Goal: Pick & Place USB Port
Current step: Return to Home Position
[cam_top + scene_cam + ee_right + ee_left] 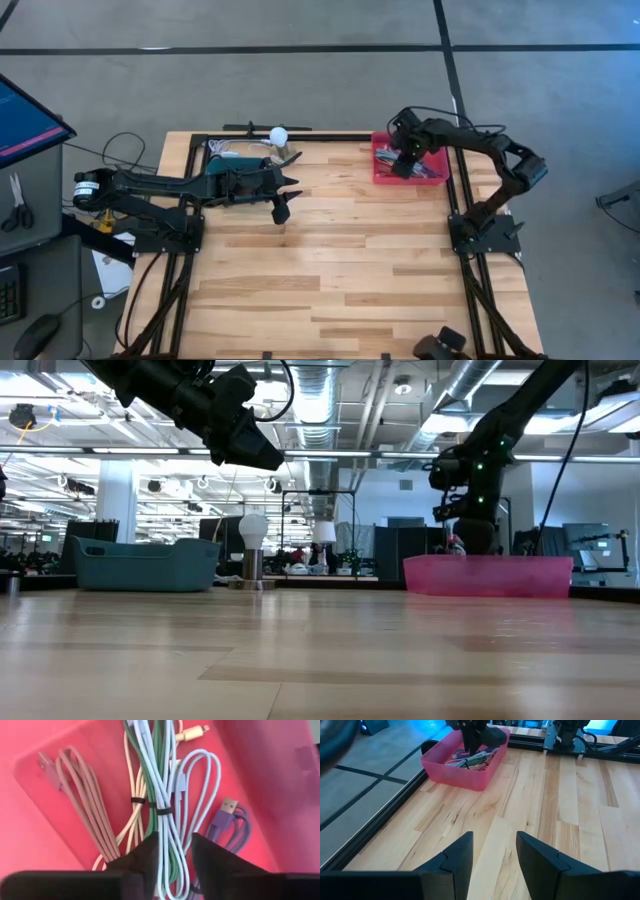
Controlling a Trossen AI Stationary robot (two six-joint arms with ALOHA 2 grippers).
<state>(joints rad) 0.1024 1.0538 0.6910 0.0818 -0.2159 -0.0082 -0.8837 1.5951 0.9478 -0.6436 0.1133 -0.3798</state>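
Note:
A pink bin [436,178] stands at the table's far right and holds several coiled USB cables: a beige one [82,795], a green and white bundle [150,770], a pale blue one [200,780] and a purple one with a metal plug [229,806]. My right gripper [175,845] points down into the bin, open, its fingers on either side of pale blue and white strands [170,835]. My left gripper [495,845] hangs open above the table's far left part [283,200], holding nothing. My right gripper comes from above, pointing down, with its fingers astride the pale blue and white cable strands [172,851], which lie in the bin. Whether the fingers touch them I cannot tell.
A teal bin [140,565] sits at the far left behind my left arm. A white bulb on a small stand [278,135] is at the far edge beside it. Bare wood fills the table's middle and near half [330,280]. A black frame borders the table.

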